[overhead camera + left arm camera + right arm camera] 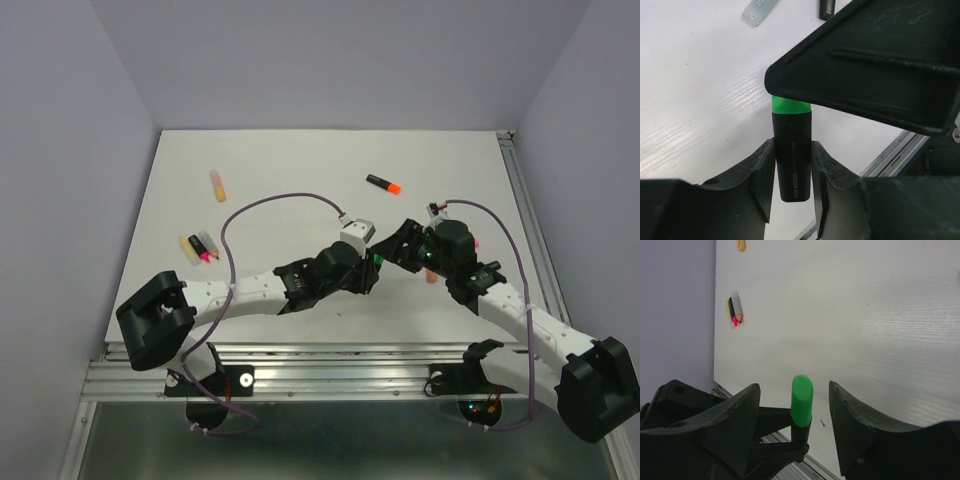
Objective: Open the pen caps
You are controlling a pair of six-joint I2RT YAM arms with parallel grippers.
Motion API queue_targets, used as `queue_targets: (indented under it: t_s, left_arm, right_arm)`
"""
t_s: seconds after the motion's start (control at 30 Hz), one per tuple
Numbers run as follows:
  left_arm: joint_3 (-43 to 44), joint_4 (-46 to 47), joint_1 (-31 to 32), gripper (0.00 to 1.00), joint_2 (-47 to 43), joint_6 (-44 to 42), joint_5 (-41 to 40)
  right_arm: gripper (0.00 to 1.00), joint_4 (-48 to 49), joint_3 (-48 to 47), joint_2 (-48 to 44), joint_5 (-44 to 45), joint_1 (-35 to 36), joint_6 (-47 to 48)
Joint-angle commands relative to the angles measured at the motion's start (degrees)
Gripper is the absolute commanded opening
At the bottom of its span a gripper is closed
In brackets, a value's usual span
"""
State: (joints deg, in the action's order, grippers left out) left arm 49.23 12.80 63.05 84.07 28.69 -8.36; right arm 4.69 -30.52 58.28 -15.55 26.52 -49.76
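The left gripper has its jaws clenched on the black barrel of the green highlighter. The green cap, lower centre in the right wrist view, stands upright between the released jaws of the right gripper, touching neither, its long axis across their closing line.

**A robot test cell in a lab**

A white table is boxed in by plain grey walls. Metal rails run along its near and right edges. Two robot arms, left and right, are bolted there, trailing purple cables.
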Motion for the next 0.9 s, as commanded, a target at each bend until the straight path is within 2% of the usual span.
queue_targets:
  t_s: [0.0, 0.07, 0.37, 0.5, 0.6, 0.63, 0.67, 0.87]
  left_arm:
    - [2.45, 3.02, 0.41, 0.00, 0.13, 0.49, -1.04]
    - [2.80, 3.11, 0.41, 0.00, 0.39, 0.67, -0.78]
    - [2.54, 5.13, 0.50, 0.00, -0.40, 1.20, 0.36]
    - [2.54, 5.57, 0.59, 0.00, -0.58, 1.11, 1.06]
    - [2.10, 5.57, 0.59, 0.00, -0.75, 1.28, 1.07]
    - [1.75, 5.48, 0.76, 0.00, -1.01, 1.63, 1.15]
    - [1.66, 5.48, 0.68, 0.00, -1.02, 1.63, 1.41]
    - [-3.17, 5.84, 4.45, 0.00, -4.09, 3.92, 1.68]
  right_arm:
    - [0.60, -0.29, -0.85, -0.36, 2.19, 0.90, 0.36]
    - [0.48, -0.38, -0.77, -0.62, 2.28, 1.07, 0.10]
    - [0.39, -2.75, -1.56, -0.36, 2.28, 1.16, -0.25]
    - [0.24, -2.67, -1.64, -0.19, 2.02, 1.16, -0.08]
    - [0.17, -2.32, -1.47, -0.54, 2.37, 1.16, -0.34]
    - [0.06, -2.40, -1.47, -0.62, 2.89, 1.08, -0.43]
    - [0.01, -2.49, -1.47, -0.71, 3.24, 1.16, -0.25]
    - [0.01, -4.16, -3.49, 0.16, 9.21, 1.16, 1.15]
